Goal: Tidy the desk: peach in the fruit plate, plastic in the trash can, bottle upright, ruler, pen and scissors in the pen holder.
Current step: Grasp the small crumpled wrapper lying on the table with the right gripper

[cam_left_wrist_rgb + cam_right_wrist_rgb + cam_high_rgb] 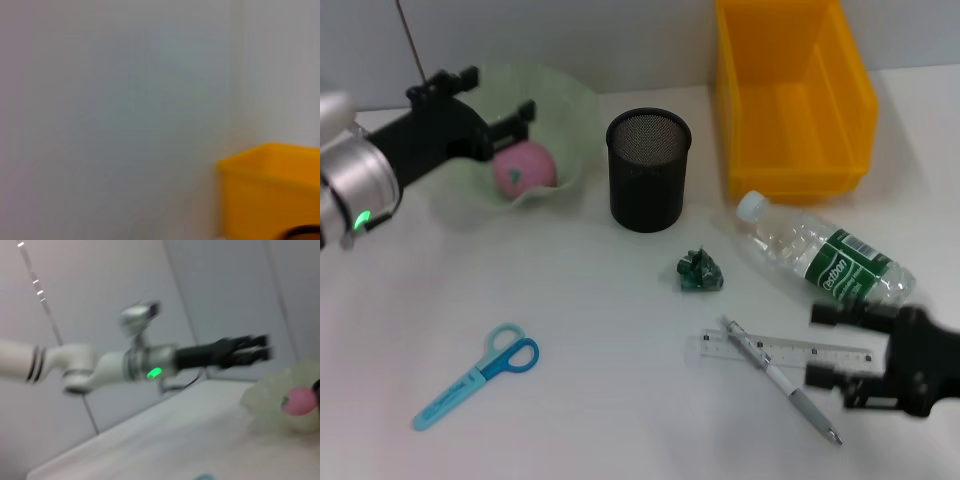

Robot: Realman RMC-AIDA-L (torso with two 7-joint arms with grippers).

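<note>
Your left gripper hangs open and empty above the pale green fruit plate, its fingers spread over the pink peach lying inside, so that job looks finished. Your right gripper hovers open beside the fallen bottle, near the ruler and pen, likely next

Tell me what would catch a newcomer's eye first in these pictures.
The bright yellow bin at the table's far right stands out first, next to the black mesh pen holder. Then the pink peach in the pale green fruit plate at far left, with the left gripper open above it. Nearer, a clear bottle lies on its side beside the right gripper.
</note>
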